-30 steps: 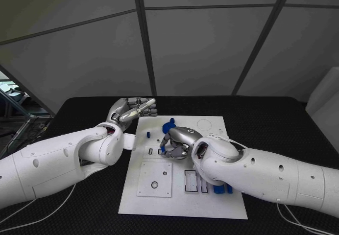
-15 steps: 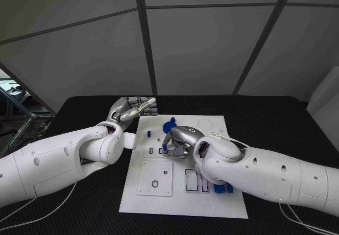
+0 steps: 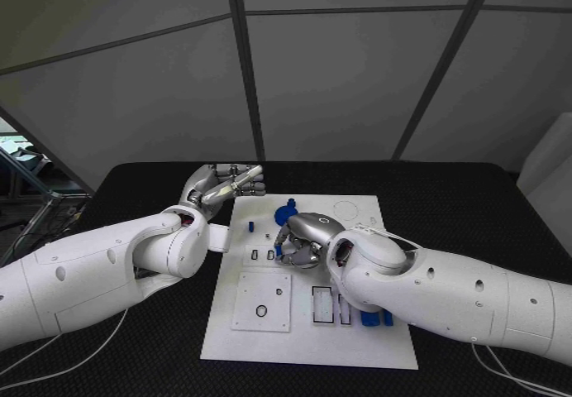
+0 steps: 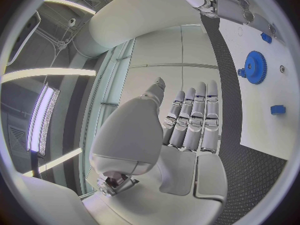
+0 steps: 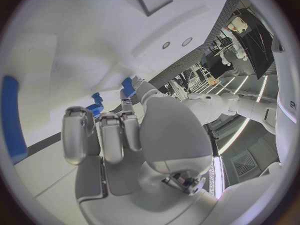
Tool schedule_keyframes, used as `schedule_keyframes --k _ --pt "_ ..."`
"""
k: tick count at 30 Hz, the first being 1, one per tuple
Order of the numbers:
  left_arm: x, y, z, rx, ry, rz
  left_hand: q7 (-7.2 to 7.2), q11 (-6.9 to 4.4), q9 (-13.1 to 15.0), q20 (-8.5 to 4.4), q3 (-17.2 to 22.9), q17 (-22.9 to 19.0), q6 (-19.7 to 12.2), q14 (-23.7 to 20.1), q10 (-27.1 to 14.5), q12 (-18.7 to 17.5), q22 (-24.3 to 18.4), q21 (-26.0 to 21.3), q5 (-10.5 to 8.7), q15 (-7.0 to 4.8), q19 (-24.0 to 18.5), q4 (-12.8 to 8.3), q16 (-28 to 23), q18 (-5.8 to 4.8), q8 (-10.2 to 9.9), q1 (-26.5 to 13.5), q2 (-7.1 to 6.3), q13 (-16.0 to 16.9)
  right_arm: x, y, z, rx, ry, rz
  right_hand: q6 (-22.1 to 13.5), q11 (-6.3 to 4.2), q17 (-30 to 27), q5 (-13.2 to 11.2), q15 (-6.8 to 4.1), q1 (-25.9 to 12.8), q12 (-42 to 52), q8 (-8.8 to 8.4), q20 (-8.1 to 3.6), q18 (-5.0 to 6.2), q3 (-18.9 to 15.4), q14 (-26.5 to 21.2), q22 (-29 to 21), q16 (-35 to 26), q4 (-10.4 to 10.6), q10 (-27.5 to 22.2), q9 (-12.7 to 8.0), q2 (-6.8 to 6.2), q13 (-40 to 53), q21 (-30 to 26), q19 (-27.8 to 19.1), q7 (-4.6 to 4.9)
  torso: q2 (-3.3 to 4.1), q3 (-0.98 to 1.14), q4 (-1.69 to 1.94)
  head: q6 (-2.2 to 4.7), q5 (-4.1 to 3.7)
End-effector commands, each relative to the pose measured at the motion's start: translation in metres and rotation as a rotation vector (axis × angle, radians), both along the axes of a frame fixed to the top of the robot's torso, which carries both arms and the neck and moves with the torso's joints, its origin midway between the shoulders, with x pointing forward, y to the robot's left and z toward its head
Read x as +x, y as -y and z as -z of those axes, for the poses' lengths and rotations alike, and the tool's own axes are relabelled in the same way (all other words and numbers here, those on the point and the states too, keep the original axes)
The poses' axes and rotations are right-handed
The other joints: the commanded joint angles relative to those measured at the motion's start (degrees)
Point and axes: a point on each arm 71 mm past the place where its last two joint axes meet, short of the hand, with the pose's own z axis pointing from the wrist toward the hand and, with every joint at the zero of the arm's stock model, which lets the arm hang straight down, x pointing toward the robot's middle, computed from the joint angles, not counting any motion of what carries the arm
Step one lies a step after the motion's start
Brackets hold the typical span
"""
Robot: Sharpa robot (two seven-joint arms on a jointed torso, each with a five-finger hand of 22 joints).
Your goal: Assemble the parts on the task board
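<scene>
The white task board (image 3: 358,347) lies in the middle of the black table. A blue gear (image 3: 286,214) (image 4: 254,66) stands on its far part. My right hand (image 3: 305,241) (image 5: 115,135) hovers low over the board just near of the gear, fingers curled in. It pinches a small blue part (image 3: 279,246) (image 5: 128,87) at its fingertips. My left hand (image 3: 221,186) (image 4: 187,130) is raised beside the board's far left corner, fingers straight and holding nothing. A small blue peg (image 3: 251,225) (image 4: 278,109) stands on the board near the left hand.
Two blue parts (image 3: 377,318) lie at the board's right edge, beside rectangular slots (image 3: 323,304). A square plate (image 3: 262,303) with a black ring sits on the board's near left. A long blue piece (image 5: 12,117) lies on the board near the right hand.
My right hand has stayed in place over the board with the small blue part. The left hand has not moved.
</scene>
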Motion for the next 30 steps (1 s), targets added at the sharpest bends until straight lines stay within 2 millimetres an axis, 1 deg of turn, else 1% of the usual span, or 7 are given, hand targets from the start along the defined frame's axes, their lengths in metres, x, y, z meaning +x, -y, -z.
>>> schedule_keyframes --k 1,11,18,21,23,25,30 --pt "-0.0002 0.0009 -0.0016 -0.005 0.005 0.011 0.05 -0.22 0.02 0.0 -0.1 0.06 0.28 -0.18 0.13 -0.36 0.06 0.36 -0.16 0.02 -0.36 -0.36 -0.33 -1.66 -0.32 -0.05 0.56 0.02 -0.0003 0.0019 0.0059 -0.046 -0.022 -0.001 -0.8 0.06 15.06 0.18 -0.04 -0.91 -0.54 -0.25 0.08 -0.17 -0.28 5.86 4.02 0.31 0.28 1.14 -0.2 -0.19 9.12 -0.13 -0.21 0.35 -0.02 -0.01 -0.01 -0.09 0.04" --pt "0.0 0.0008 -0.0015 -0.005 0.004 0.012 0.05 -0.22 0.02 0.0 -0.1 0.06 0.28 -0.18 0.13 -0.36 0.06 0.36 -0.16 0.02 -0.36 -0.36 -0.33 -1.66 -0.32 -0.05 0.56 0.02 -0.0004 0.0017 0.0057 -0.044 -0.02 -0.002 -3.82 1.06 15.06 0.23 0.79 -2.45 -1.67 -1.87 0.76 -0.09 -0.88 5.86 3.62 0.31 0.69 0.11 -0.94 -1.95 8.03 -0.41 -0.48 1.5 -0.02 0.02 -0.03 -0.09 0.03" --pt "0.0001 0.0016 -0.0012 -0.006 0.001 0.018 0.05 -0.22 0.02 0.0 -0.1 0.06 0.28 -0.18 0.13 -0.36 0.06 0.36 -0.16 0.02 -0.36 -0.36 -0.33 -1.66 -0.32 -0.05 0.56 0.02 -0.0003 0.0012 0.0048 -0.033 -0.013 -0.001 -4.68 1.34 15.06 0.08 1.09 -3.49 -2.21 -2.15 1.12 -0.03 -1.62 5.86 3.4 0.31 1.09 -0.4 -1.04 -3.08 7.47 -0.56 -0.63 1.73 -0.01 0.0 -0.01 -0.11 -0.01" --pt "0.0001 0.0017 -0.0011 -0.006 -0.001 0.02 0.05 -0.22 0.02 0.0 -0.1 0.06 0.28 -0.18 0.13 -0.36 0.06 0.36 -0.16 0.02 -0.36 -0.36 -0.33 -1.66 -0.32 -0.05 0.56 0.02 -0.0002 0.0012 0.0042 -0.026 -0.008 0.001 -5.61 1.51 15.06 0.16 1.23 -3.94 -2.57 -2.49 1.26 -0.01 -2.05 5.86 3.32 0.31 1.34 -0.74 -1.17 -3.51 7.11 -0.63 -0.68 1.91 -0.01 0.0 -0.02 -0.12 -0.01" --pt "0.0 0.0018 -0.001 -0.007 -0.002 0.022 0.05 -0.22 0.02 0.0 -0.1 0.06 0.28 -0.18 0.13 -0.36 0.06 0.36 -0.16 0.02 -0.36 -0.36 -0.33 -1.66 -0.32 -0.05 0.56 0.02 0.0 0.0014 0.0037 -0.019 -0.005 0.003 -6.62 1.7 15.06 1.01 1.4 -4.61 -2.95 -2.75 1.41 0.02 -2.77 5.86 3.17 0.31 1.76 -1.09 -1.27 -3.95 6.71 -0.73 -0.78 2.11 0.0 0.01 -0.01 -0.12 -0.01" --pt "0.0 0.0018 -0.001 -0.007 -0.003 0.023 0.05 -0.22 0.02 0.0 -0.1 0.06 0.28 -0.18 0.13 -0.36 0.06 0.36 -0.16 0.02 -0.36 -0.36 -0.33 -1.66 -0.32 -0.05 0.56 0.02 0.0002 0.0017 0.0034 -0.012 -0.002 0.006 -6.98 1.78 15.06 1.34 1.48 -4.89 -3.17 -2.75 1.49 0.04 -3.2 5.86 3.11 0.31 1.98 -1.3 -1.27 -4.14 6.48 -0.78 -0.82 2.19 -0.01 -0.02 -0.01 -0.09 -0.03" --pt "0.0 0.0017 -0.0007 -0.007 -0.007 0.026 0.05 -0.21 0.01 0.01 -0.13 0.1 0.28 -0.19 0.12 -0.38 0.08 0.39 -0.16 0.02 -0.42 -0.42 -0.4 -1.66 -0.35 -0.11 0.59 0.01 0.0001 0.0026 0.0002 0.028 0.02 0.012 -9.2 2.23 15.06 0.69 1.84 -5.83 -4.95 -2.84 1.84 0.18 -5.54 5.86 2.45 0.31 3.24 -2.92 -1.33 -5.33 4.62 -1.2 -1.26 2.64 -0.05 -0.01 0.01 -0.03 -0.05"
